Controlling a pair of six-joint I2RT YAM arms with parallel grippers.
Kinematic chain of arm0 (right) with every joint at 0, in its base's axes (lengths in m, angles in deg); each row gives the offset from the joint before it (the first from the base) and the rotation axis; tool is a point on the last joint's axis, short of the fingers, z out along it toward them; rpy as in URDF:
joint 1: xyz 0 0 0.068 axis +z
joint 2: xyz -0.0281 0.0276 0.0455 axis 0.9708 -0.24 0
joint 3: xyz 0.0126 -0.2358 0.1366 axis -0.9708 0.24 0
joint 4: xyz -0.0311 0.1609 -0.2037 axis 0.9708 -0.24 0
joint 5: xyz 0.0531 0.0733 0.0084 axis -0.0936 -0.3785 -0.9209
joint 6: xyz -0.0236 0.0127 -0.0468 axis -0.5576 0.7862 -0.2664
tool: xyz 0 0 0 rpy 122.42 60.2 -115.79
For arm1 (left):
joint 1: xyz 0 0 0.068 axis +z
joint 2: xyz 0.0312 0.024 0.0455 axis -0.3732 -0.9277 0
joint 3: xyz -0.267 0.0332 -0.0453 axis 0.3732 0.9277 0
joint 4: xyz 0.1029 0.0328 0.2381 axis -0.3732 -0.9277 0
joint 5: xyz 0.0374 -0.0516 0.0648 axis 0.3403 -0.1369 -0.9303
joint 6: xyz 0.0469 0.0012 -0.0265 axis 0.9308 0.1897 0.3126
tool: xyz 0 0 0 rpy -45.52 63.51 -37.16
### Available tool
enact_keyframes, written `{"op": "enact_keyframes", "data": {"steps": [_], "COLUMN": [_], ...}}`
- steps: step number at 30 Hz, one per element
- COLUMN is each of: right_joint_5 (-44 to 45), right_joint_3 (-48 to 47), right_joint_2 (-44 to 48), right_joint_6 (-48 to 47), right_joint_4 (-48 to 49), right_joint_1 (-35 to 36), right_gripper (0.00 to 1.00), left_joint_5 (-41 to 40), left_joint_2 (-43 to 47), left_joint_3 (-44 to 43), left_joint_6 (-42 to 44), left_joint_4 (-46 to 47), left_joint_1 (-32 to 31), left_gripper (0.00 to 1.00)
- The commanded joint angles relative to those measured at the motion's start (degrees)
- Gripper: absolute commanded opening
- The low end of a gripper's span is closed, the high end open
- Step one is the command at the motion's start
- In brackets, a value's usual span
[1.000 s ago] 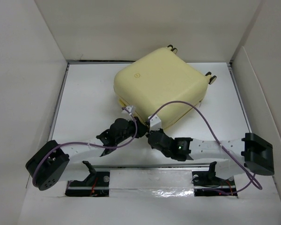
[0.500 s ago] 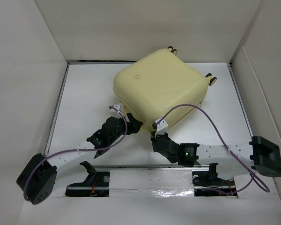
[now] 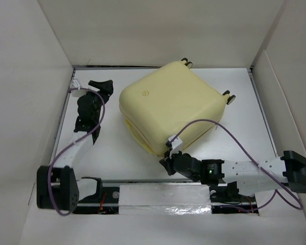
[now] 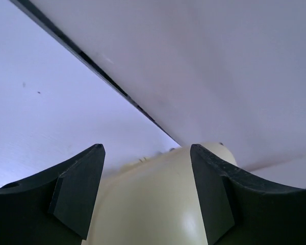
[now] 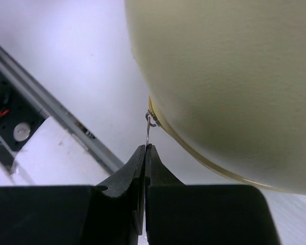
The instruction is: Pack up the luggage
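White bench [image 3: 112, 148], walled in white, carries the closed luggage [image 3: 173, 107] at its centre, where we hold our right end effector [image 3: 166, 162] clenched on the zipper pull [image 5: 149, 130] at the shell's 6 o'clock edge, presumably to draw it, our left end effector [image 3: 102, 87] released at 10 o'clock.

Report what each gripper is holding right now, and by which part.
The right gripper is shut on the thin metal zipper pull of the suitcase, pinching its free end. The left gripper is open and holds nothing.
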Motion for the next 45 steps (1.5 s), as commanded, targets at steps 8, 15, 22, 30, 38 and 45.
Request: {"op": "enact_keyframes", "data": {"steps": [8, 15, 22, 30, 38, 45], "right_joint_5": [-3.21, -0.13, -6.52, -21.15, -13.67, -14.71], "right_joint_3": [1.49, 8.16, 10.72, 8.01, 2.74, -10.09], "right_joint_2": [8.61, 27.03, 42.12, 15.16, 1.62, -13.77], "right_joint_6": [2.61, 7.26, 3.86, -0.73, -7.49, -13.82], "right_joint_4": [-1.13, -14.22, -21.01, -7.39, 13.95, 15.93], "right_joint_1": [3.01, -2.78, -13.77, -13.08, -11.76, -11.76], "right_gripper": [0.0, 0.0, 0.0, 0.0, 0.0, 0.0], "left_joint_5": [21.22, 22.58, 19.68, 14.84, 10.62, 11.59], "left_joint_2": [-30.18, -33.01, -25.47, -19.12, -18.68, -19.83], "left_joint_3": [-16.15, -11.79, 4.12, 17.22, 18.64, 17.75], "left_joint_6": [-4.51, -1.96, -1.26, -2.84, -2.67, -4.51], "left_joint_4": [4.56, 8.6, 18.81, 23.99, 27.95, 30.85], "left_joint_1": [5.44, -0.53, -11.42, -22.33, -29.36, -30.6], "left_gripper": [0.62, 0.61, 0.59, 0.59, 0.59, 0.57]}}
